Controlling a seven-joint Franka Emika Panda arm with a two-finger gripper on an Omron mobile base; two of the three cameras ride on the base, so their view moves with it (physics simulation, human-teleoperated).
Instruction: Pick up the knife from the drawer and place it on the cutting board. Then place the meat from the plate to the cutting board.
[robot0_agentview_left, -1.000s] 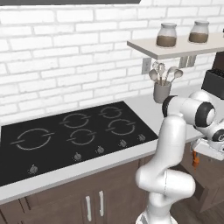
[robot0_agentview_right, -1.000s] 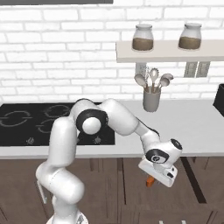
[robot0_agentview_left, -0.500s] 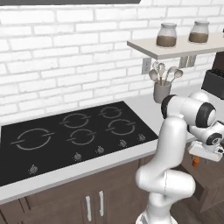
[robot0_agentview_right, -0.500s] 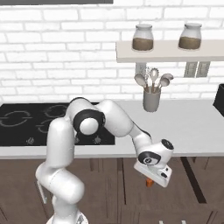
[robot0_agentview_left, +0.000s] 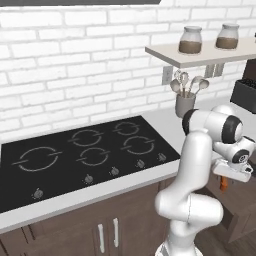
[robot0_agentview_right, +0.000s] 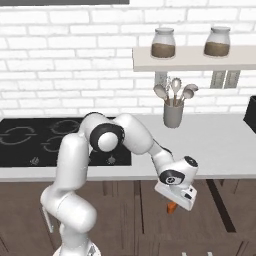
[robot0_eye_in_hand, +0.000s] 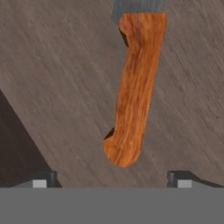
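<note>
The pale grey desk (robot0_agentview_right: 220, 145) carries the black hob at its left end. Below its front edge, the brown wooden drawer floor (robot0_eye_in_hand: 57, 87) holds the small orange-red-handled knife (robot0_eye_in_hand: 133, 87), lying flat. The tool (robot0_eye_in_hand: 111, 181) hovers open above the handle's butt. Risk: closing this near the butt could pinch only the handle's tip, so the knife tilts or slips out.

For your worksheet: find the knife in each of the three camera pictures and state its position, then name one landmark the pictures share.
Left base view: knife, an orange sliver at the right edge beneath the hand.
Right base view: orange tip below the hand, lower centre.
Hand view: handle runs down the centre; blade at top edge.
Shared landmark: the open gripper above it.
</note>
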